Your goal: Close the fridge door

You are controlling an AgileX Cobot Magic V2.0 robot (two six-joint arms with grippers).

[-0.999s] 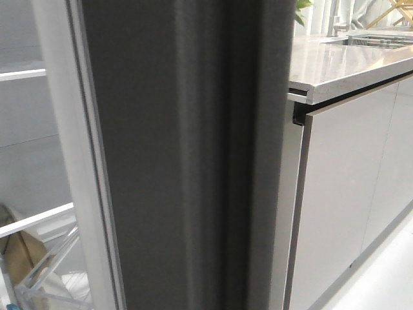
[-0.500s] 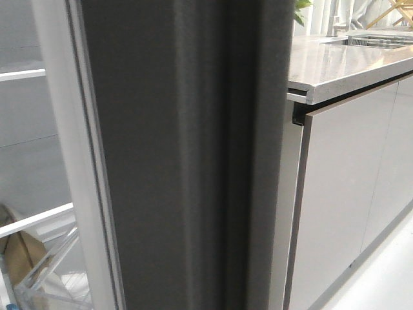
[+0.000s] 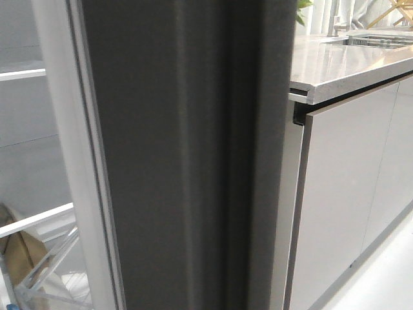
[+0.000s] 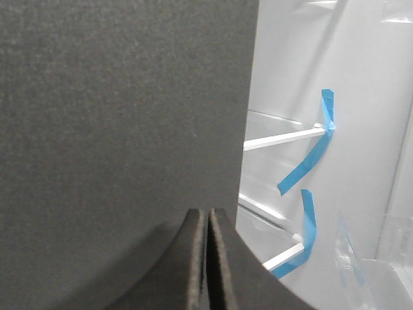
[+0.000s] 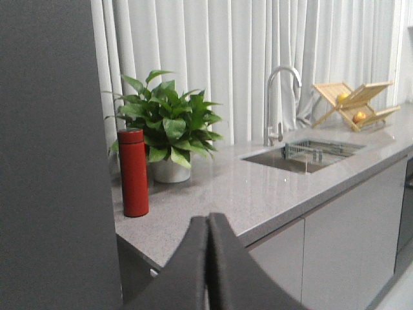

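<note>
The fridge door [image 3: 193, 155] stands open and edge-on in the front view, its thick grooved dark grey edge filling the middle. Its white inner lining [image 3: 61, 148] and a clear bin [image 3: 45, 271] show to the left. Neither gripper appears in the front view. In the left wrist view my left gripper [image 4: 208, 216] is shut and empty, its tips right at a flat matte dark grey door face [image 4: 122, 129]. In the right wrist view my right gripper [image 5: 208, 223] is shut on nothing, with the dark grey door face [image 5: 51, 155] close beside it.
A grey stone counter [image 3: 342, 64] over glossy pale cabinet doors [image 3: 348, 187] runs along the right. On it stand a red bottle [image 5: 133, 171], a potted plant [image 5: 169, 129], a sink [image 5: 303, 155] with tap and a wooden rack [image 5: 355, 103]. White fridge shelves with blue tape [image 4: 310, 155] show past the door.
</note>
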